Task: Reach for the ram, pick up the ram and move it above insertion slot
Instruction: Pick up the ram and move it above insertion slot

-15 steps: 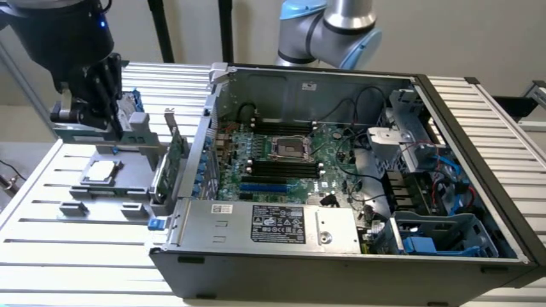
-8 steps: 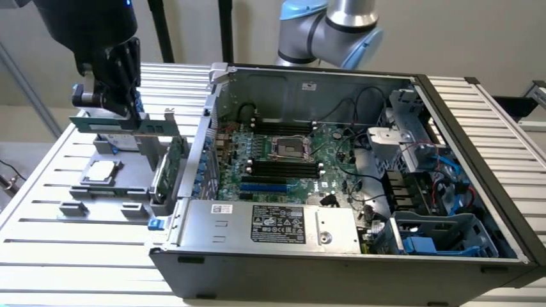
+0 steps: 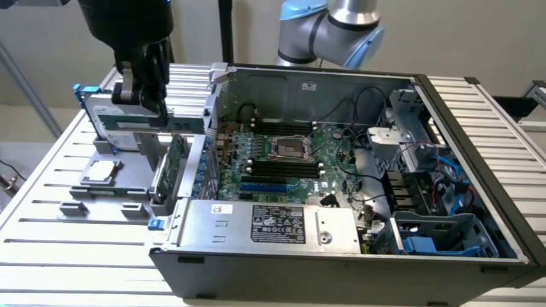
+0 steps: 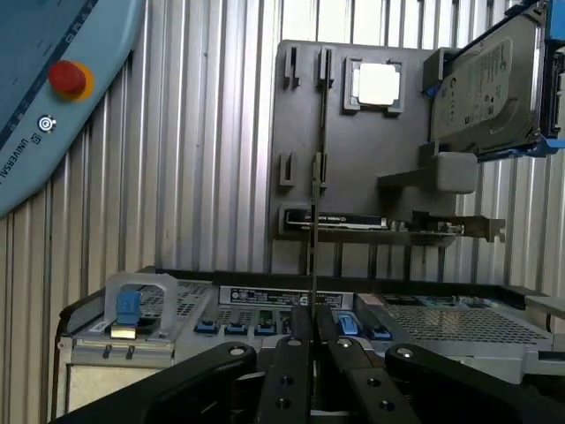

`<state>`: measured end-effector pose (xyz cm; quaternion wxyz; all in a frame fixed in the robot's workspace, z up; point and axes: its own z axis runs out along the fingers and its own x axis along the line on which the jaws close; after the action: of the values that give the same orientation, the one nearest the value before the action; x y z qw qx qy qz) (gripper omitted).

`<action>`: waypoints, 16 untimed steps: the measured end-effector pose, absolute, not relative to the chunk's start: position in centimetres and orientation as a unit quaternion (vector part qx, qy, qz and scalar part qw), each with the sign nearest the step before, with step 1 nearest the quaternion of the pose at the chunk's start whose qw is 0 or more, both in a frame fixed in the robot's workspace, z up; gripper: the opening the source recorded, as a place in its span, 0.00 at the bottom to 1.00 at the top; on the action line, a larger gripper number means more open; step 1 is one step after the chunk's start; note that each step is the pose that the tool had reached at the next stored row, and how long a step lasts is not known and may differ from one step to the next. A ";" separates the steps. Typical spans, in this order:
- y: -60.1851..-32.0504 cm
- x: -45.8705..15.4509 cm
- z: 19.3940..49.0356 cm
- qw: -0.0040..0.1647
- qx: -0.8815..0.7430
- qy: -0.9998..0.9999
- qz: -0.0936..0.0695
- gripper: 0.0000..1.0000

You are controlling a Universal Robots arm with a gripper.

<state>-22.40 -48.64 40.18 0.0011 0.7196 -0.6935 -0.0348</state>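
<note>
A robotics lab or test cell for computer assembly. A slatted aluminium worktop (image 3: pixel 34 211) carries an opened PC case (image 3: pixel 341 256) with its motherboard (image 3: pixel 290 160) exposed. Just beside it stands a grey fixture (image 3: pixel 102 185) holding loose parts: a processor (image 4: pixel 378 84), a hard drive (image 4: pixel 485 84) and an expansion card (image 3: pixel 175 163). A blue-jointed robot arm (image 3: pixel 328 29) rises behind the case, and a teach pendant (image 4: pixel 53 97) with a red stop button is close by.

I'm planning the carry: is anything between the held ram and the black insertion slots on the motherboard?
Yes. The ram is gripped edge-on between the fingers outside the computer case, over the grey fixture tray. The case's upright side wall stands between it and the insertion slots. The case is open on top.
</note>
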 end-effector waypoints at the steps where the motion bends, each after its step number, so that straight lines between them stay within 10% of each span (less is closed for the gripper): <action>1: -48.6 -22.0 40.2 0.001 0.720 -0.693 -0.035 0.13; 16: -48.2 -15.1 40.2 -0.003 0.720 -0.693 -0.039 0.13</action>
<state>-15.14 -48.22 40.20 -0.0034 0.7196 -0.6933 -0.0393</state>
